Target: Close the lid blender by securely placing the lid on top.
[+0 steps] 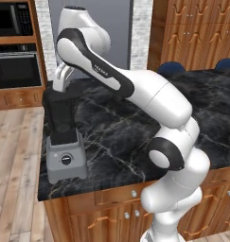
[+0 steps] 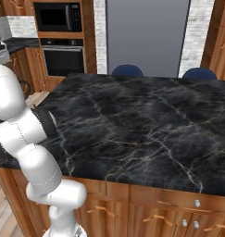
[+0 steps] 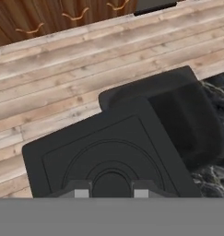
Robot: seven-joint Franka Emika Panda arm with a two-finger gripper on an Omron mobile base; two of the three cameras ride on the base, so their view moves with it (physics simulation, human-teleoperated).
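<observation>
Lid [image 3: 109, 152] held over blender [image 1: 63, 137]

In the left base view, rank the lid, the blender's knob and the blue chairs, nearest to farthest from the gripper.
1. The lid, over the jar, held in the gripper.
2. The knob, low on the blender base's front.
3. The blue chairs, across the counter, far right.

A black marble counter [image 2: 146, 125] spreads wide, with wooden drawers and cabinet doors [image 2: 178, 208] under its front edge. The white arm [image 2: 26, 152] rises at its left corner. Two blue chair backs [image 2: 128, 70] show behind it, an oven and microwave [image 2: 63, 37] beyond
</observation>
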